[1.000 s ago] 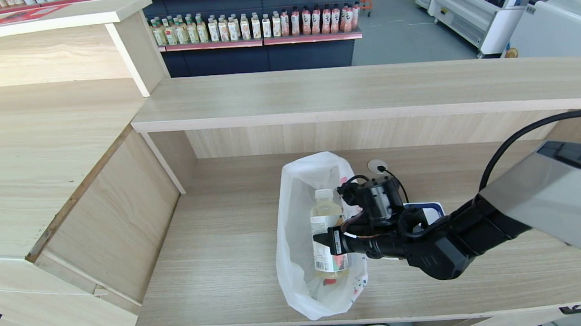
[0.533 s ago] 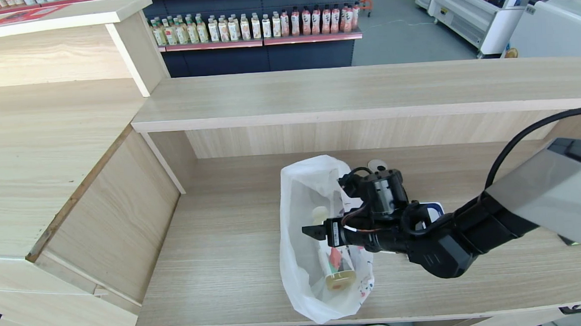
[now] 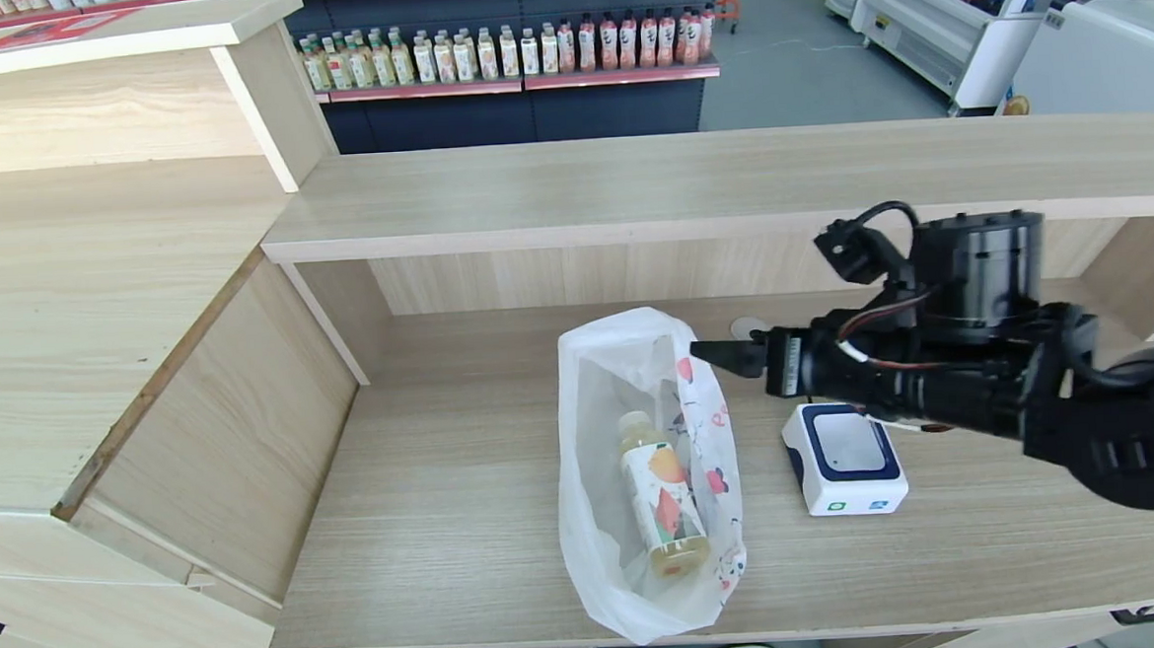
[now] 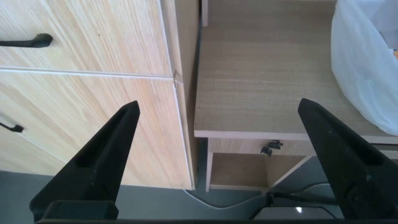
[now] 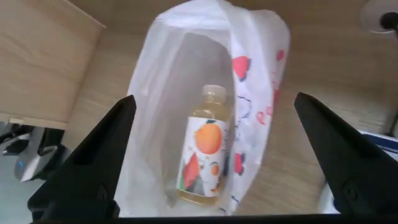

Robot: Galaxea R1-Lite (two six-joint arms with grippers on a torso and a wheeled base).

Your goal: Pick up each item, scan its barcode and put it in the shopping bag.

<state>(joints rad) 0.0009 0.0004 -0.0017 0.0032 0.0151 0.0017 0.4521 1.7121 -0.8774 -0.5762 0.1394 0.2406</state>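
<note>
A juice bottle with a white cap and an orange-patterned label lies inside the white plastic shopping bag on the counter. My right gripper hovers above the bag's far right rim, open and empty. In the right wrist view the bottle lies in the bag well below the right gripper, whose fingers are spread wide. My left gripper is open and empty, well above the counter near its front left corner, with the bag's edge off to one side.
A white and blue barcode scanner sits on the counter right of the bag. A raised shelf runs across the back and a wooden side panel closes the left. Drawers are below the left gripper.
My right gripper let go of the bottle, which dropped and settled in the bag. The arm then rose and drew back to the right, uncovering the scanner.
</note>
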